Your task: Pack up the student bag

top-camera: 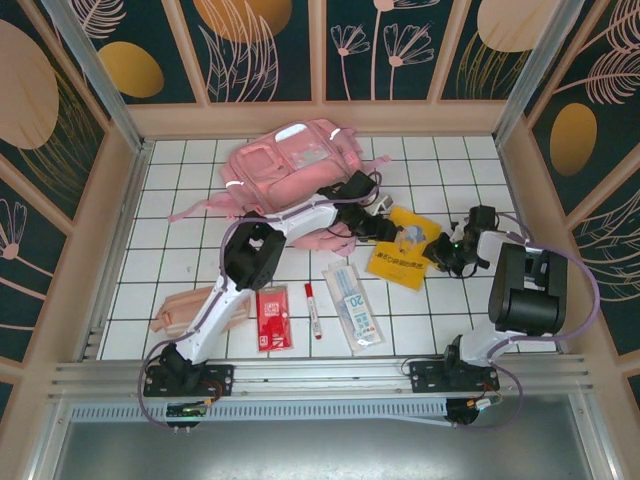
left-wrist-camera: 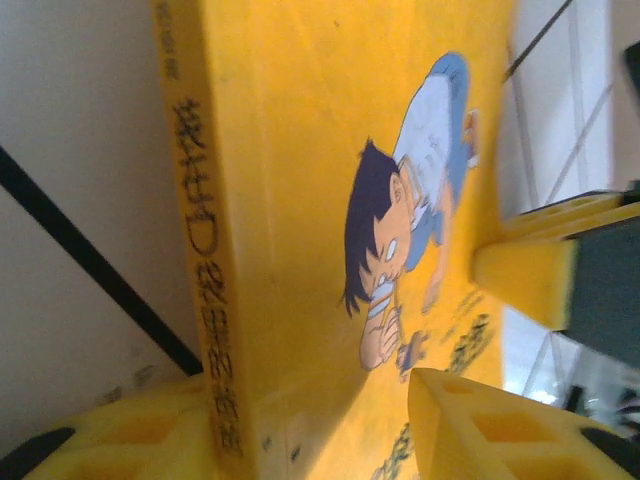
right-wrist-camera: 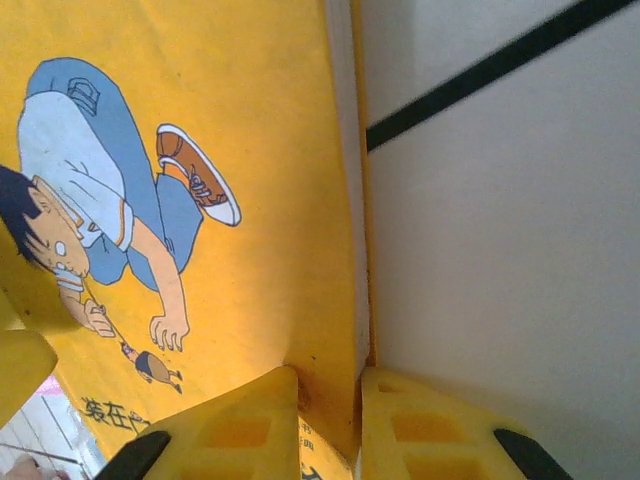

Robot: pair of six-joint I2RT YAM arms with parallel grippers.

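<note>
The student bag, a large pink backpack, lies flat at the back of the tiled table. A yellow book with a cartoon boy on its cover sits tilted between both grippers, in front and to the right of the bag. My left gripper is closing on the book's spine end. In the left wrist view the spine runs between the gripper's fingers. My right gripper is partly open around the opposite, page edge of the book, with the gripper's two fingers close to it.
On the near tiles lie a red booklet, a red-and-white pen and a clear packet. A peach-coloured item lies partly under the left arm. A pink strap trails left of the bag. Wooden walls enclose the table.
</note>
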